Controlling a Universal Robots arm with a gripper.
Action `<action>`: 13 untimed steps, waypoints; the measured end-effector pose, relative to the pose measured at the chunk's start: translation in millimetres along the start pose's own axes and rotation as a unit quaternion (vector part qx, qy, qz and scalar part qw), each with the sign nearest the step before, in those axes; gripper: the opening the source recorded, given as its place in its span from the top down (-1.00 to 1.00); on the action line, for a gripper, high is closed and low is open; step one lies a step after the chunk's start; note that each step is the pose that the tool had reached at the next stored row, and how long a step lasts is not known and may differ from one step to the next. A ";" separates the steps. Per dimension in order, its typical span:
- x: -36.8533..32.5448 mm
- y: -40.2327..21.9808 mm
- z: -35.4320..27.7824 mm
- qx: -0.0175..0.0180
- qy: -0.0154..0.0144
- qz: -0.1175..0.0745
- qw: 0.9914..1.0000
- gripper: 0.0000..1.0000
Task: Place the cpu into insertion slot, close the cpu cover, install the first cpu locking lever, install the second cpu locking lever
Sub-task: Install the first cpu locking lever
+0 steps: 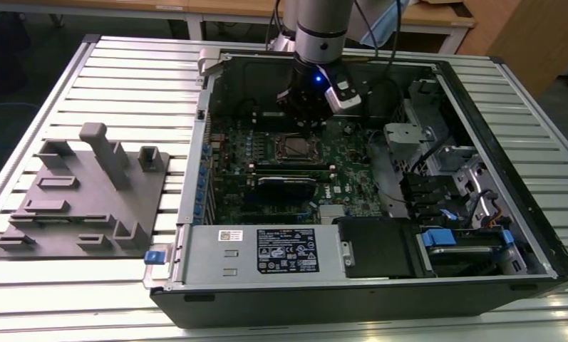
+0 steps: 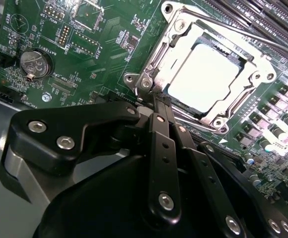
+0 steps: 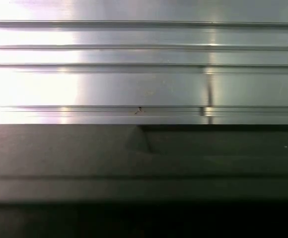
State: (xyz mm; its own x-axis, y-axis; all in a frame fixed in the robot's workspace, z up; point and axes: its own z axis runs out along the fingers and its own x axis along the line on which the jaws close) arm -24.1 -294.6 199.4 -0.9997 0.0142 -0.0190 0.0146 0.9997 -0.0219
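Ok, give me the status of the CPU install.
Done: the cpu sits in the socket with the cpu cover down around it. In hand: the gripper is at the socket's edge by a lever. Whether either lever is latched can't be told.

Silver arm [image 1: 320, 28]; black pincer [image 2: 156, 106] links with screws, perhaps blue-lit.

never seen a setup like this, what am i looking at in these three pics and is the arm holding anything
A grey robot arm reaches into an open black computer case lying on a ribbed metal table. The exterior view watches from off the arm; both wrist views ride on the arm. In the second wrist view its black gripper, fingers together and holding nothing, sits at the edge of the socket on the green motherboard, where the square silver-grey cpu lies framed by the thin silver cpu cover. A grey plastic fixture lies beside the case.
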 end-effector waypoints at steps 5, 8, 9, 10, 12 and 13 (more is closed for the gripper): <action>-0.5 0.0 -0.6 0.000 0.000 0.000 1.000 0.79; -0.9 0.0 -0.6 0.000 0.000 0.000 1.000 0.79; -1.1 0.0 -0.5 0.001 0.000 0.000 1.000 0.79; -1.4 0.0 -0.4 0.001 0.000 0.000 1.000 0.79; -2.0 0.0 0.1 0.002 0.000 0.000 1.000 0.79; -2.2 0.0 0.3 0.002 0.000 0.000 1.000 0.79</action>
State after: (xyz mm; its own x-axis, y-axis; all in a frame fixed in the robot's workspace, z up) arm -21.9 -294.6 199.2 -0.9997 0.0141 -0.0189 0.0146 0.9996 -0.0255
